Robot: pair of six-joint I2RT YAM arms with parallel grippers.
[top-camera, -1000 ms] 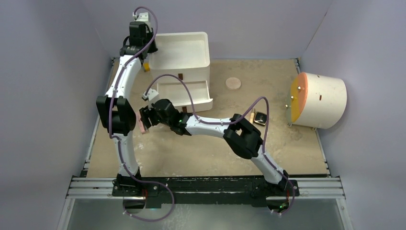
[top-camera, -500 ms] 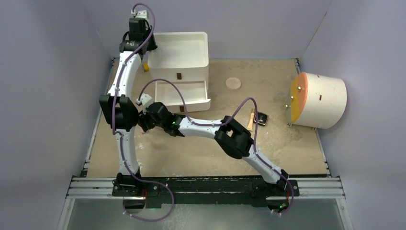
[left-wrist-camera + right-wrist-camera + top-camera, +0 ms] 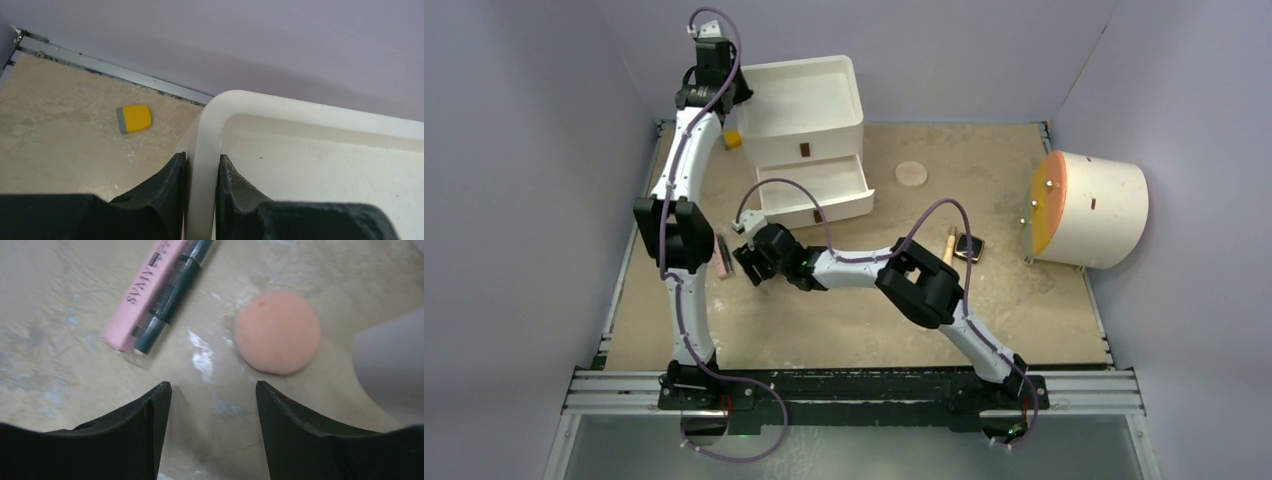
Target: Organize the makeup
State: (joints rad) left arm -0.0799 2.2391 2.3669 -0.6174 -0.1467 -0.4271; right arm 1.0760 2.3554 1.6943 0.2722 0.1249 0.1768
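Observation:
My right gripper [image 3: 747, 263] [image 3: 214, 390] is open and empty, low over the table. Just ahead of it lie the slim pink-and-black stick [image 3: 160, 290] [image 3: 722, 257] and a round peach disc [image 3: 277, 331], both untouched. My left gripper [image 3: 727, 100] [image 3: 201, 157] is shut on the left rim of the white drawer unit [image 3: 802, 105] [image 3: 320, 165]. Its lower drawer [image 3: 816, 188] stands open. A second peach disc [image 3: 911, 174] lies right of the unit. The tan tube [image 3: 948, 246] and the black compact [image 3: 969, 247] lie behind my right elbow. The white patterned box is out of view.
A small yellow block [image 3: 731, 140] [image 3: 134, 119] lies left of the drawer unit near the back wall. A big cream cylinder with an orange face [image 3: 1089, 208] stands at the right. My left arm's elbow [image 3: 669, 235] is close beside the stick.
My right gripper has moved from the drawer front down, over the stick and disc. The drawer unit has turned slightly in my left gripper's hold.

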